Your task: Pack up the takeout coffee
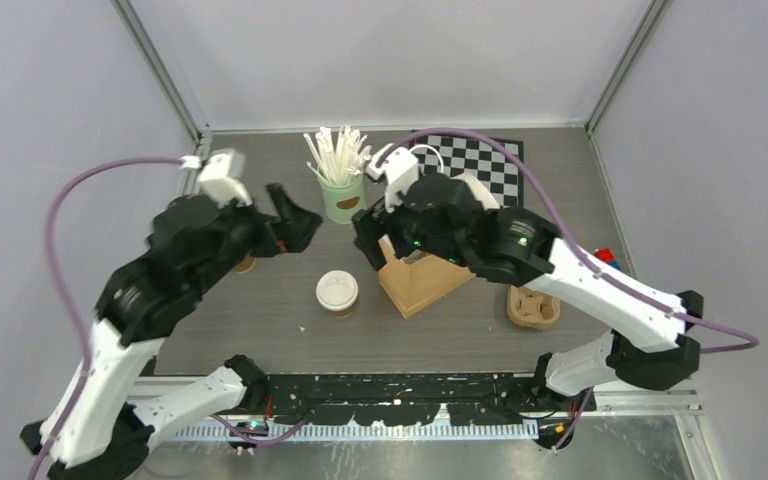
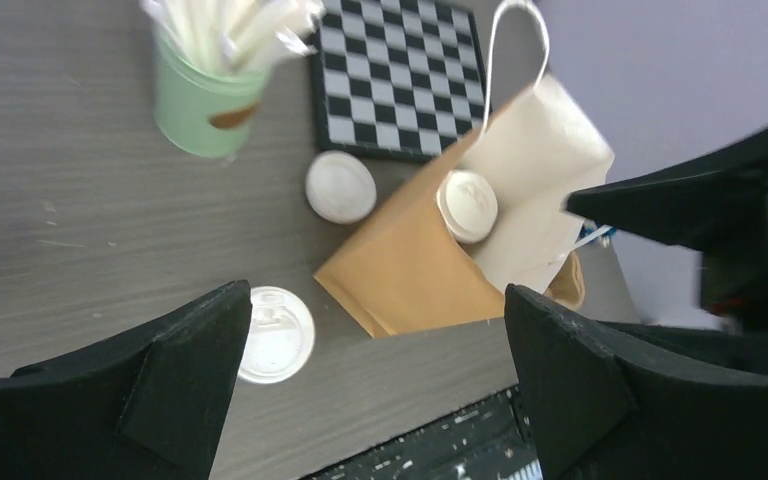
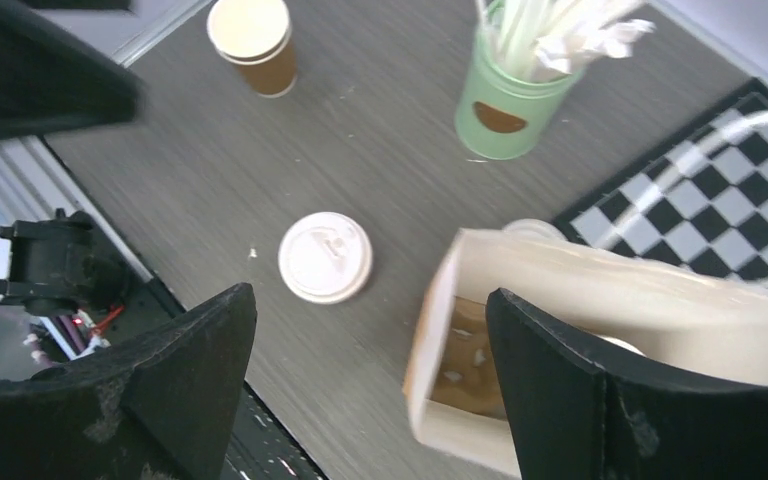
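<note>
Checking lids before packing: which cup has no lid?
The tan cup on the far left; its cream inside shows, whereas the centre cup wears a white lid.

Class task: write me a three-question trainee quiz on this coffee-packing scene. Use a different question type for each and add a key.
1. Short answer: which arm's tool hovers over the open paper bag?
2. True or false: the left tool is gripping a cup.
3. Multiple choice: the lidded cup stands
A) inside the paper bag
B) on the table
C) in the left tool

Key: 1 right; 2 false; 3 B
</note>
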Robot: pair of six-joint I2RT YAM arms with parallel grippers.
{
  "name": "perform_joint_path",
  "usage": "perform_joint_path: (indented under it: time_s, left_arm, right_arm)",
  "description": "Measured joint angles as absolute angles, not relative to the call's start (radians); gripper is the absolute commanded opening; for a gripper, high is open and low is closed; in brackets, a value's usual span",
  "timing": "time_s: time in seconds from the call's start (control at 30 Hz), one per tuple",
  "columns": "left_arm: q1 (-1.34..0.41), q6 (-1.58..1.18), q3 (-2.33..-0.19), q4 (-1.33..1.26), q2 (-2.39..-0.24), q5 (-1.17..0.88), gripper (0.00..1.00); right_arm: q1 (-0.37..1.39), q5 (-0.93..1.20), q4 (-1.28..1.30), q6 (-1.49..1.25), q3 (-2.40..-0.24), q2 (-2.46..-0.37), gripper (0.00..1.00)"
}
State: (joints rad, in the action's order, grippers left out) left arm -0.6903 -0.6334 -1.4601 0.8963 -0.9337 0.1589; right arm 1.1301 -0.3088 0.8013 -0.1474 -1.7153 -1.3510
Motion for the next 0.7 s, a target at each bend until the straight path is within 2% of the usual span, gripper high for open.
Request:
perform_joint_path:
  time_s: [0.27, 0.53, 0.7]
  left_arm:
    - [-0.69, -0.577, -1.473, 0.986, -0.652, 0.381, 1.0]
    - [-0.69, -0.528, -1.499, 1.069, -0.625, 0.453, 1.0]
    - [-0.69, -0.51, -1.529, 1.101, -0.628, 0.467, 1.0]
  right_arm:
    - [1.176, -0.265, 0.659, -0.238, -1.7, -1.579, 0.9]
    - [1.184, -0.267, 0.485, -0.25, -1.581, -1.786, 0.92]
    - [1.184, -0.28, 0.424, -0.245, -1.467, -1.813, 0.93]
